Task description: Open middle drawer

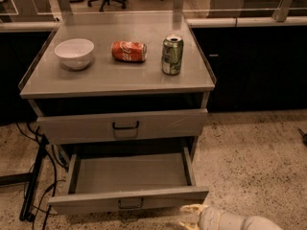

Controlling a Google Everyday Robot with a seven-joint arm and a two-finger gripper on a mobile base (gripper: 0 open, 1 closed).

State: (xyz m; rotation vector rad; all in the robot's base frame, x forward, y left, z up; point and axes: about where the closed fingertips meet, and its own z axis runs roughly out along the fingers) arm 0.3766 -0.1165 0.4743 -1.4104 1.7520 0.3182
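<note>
The middle drawer (pixel 129 175) is pulled out wide open, and its plain grey inside is bare. Its low front panel carries a small dark loop handle (pixel 131 204) at the centre. My gripper (pixel 186 216) is low at the bottom edge of the view, its fingers just left of and in front of the drawer's front right corner. It is clear of the handle, with its pale fingers (pixel 191 208) apart and nothing between them. Above the open drawer, the taller-fronted top drawer (pixel 123 125) with the larger handle is shut.
On the cabinet top (pixel 120 80) are a white bowl (pixel 74 52), a red can (pixel 128 51) lying on its side, and an upright green can (pixel 172 54). Black cables (pixel 36 181) hang at the cabinet's left. Speckled floor (pixel 254 166) lies to the right, with dark counters behind.
</note>
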